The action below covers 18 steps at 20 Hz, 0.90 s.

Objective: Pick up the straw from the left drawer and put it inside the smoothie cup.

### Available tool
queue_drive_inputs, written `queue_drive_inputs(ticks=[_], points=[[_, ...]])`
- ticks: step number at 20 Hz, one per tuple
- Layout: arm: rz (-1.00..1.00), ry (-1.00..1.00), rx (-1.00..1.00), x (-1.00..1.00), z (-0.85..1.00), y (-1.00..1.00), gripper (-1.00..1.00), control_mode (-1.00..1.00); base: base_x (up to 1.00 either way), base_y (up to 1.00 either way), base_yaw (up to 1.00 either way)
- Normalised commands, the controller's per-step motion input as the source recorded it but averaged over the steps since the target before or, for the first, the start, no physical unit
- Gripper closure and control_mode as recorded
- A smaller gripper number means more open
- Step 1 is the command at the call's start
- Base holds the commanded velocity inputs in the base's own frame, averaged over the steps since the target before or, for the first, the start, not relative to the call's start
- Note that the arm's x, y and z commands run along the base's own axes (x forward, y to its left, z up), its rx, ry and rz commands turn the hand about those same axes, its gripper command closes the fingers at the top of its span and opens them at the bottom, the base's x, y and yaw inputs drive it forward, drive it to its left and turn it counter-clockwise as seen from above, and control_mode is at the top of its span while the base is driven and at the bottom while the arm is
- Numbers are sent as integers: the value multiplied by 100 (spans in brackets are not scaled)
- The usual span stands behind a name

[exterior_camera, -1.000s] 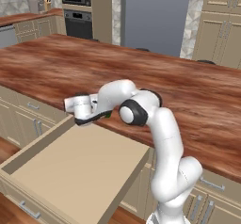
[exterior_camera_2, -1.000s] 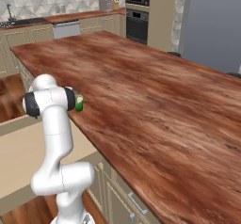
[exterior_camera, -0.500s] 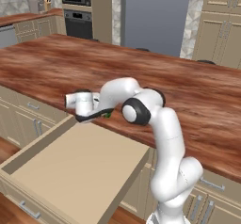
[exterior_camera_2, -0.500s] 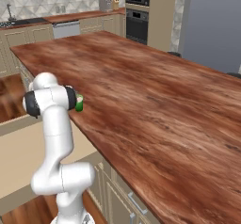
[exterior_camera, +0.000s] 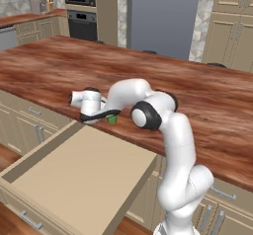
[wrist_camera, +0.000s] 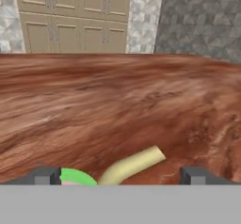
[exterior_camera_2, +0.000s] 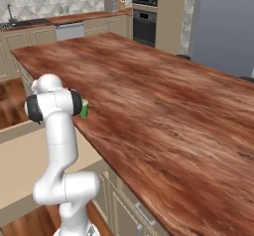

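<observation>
The arm reaches out low over the near edge of the wooden counter (exterior_camera: pixel 197 96), its hand held level just above the counter top. The claw (wrist_camera: pixel 121 175) stands wide open, one dark fingertip (wrist_camera: pixel 44 176) on each side at the bottom of the hand view, and nothing is pinched between them.

The green cup (exterior_camera: pixel 112 119) stands on the counter close to its edge, just behind the hand; from the right side the cup (exterior_camera_2: pixel 84 108) peeks out beside the arm's dark joint. In the hand view the cup's green rim (wrist_camera: pixel 75 177) with a little pink shows just beside the left fingertip. The straw (wrist_camera: pixel 132 165), pale tan and looking thick this close up, rises from beside that rim and leans toward the upper right, between the two fingertips without touching either. Whether its lower end sits inside the cup I cannot tell.

The drawer's flat tan bottom lies bare.
</observation>
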Motion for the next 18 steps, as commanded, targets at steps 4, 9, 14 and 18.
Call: queue_drive_inputs(ticks=[4,9,14,18], points=[[0,6,15,-3,0,0,-100,-100,0,0,0],[0,6,19,-4,0,0,-100,-100,0,0,0],[0,7,23,-13,0,0,-100,-100,0,0,0],[0,7,22,-9,4,0,-100,-100,0,0,0]])
